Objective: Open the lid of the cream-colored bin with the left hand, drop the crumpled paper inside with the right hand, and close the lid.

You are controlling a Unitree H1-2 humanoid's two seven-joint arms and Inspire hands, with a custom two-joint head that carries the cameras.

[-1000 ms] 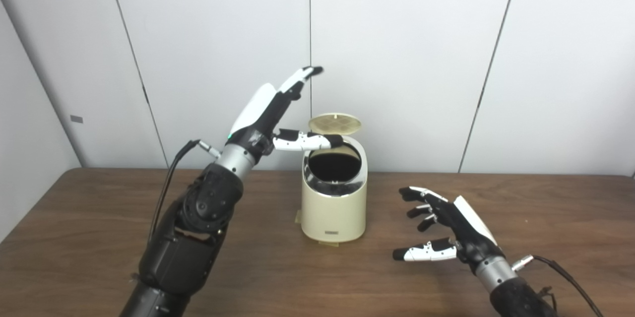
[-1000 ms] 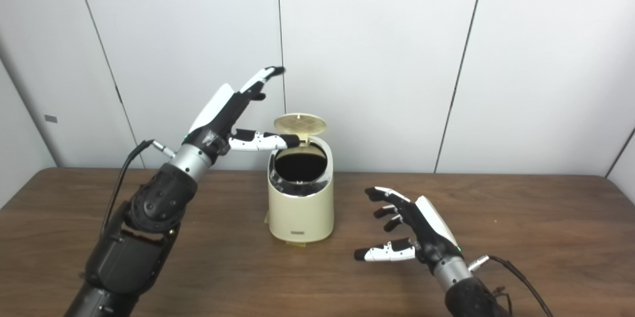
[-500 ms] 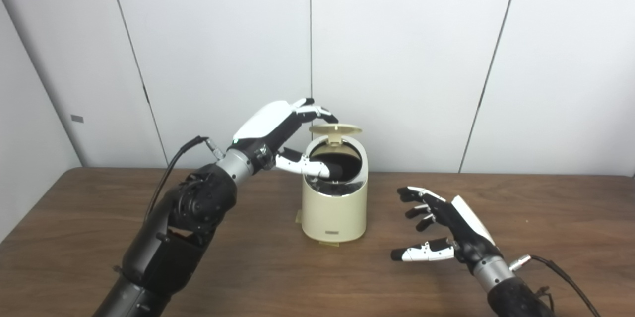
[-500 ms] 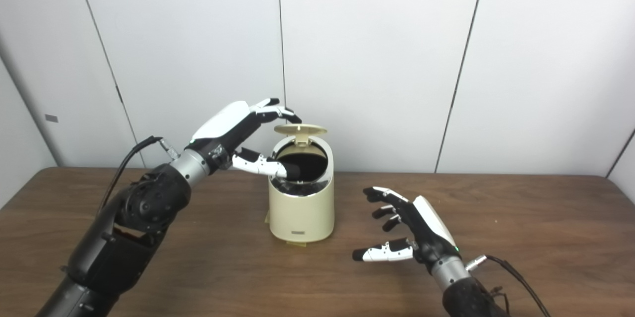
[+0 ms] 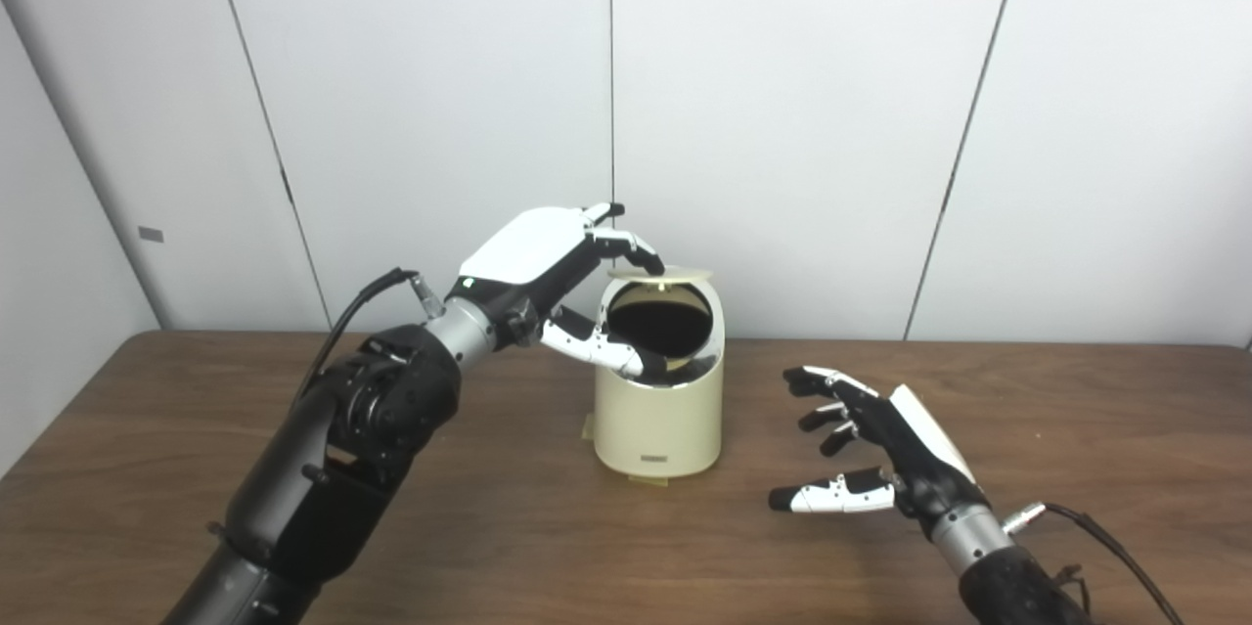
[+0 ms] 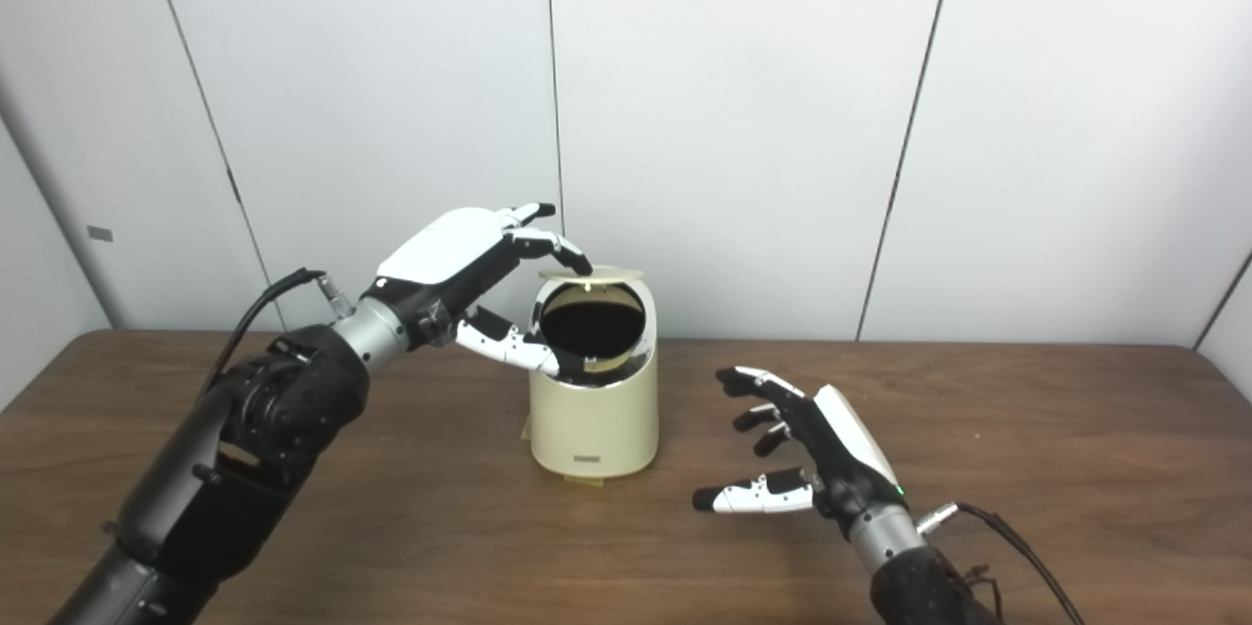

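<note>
Left hand [image 5: 548, 258] hangs over the cream-colored bin [image 5: 661, 410] with nothing in its grip, its fingertips [image 5: 648, 263] on the near edge of the lid [image 5: 675, 273], which lies almost flat above the dark mouth, and its thumb across the front rim. Right hand [image 5: 880, 454] waits spread and empty just above the wooden bench [image 5: 489, 527], a little right of the bin. No crumpled paper shows; the bin's inside is too dark to read.
</note>
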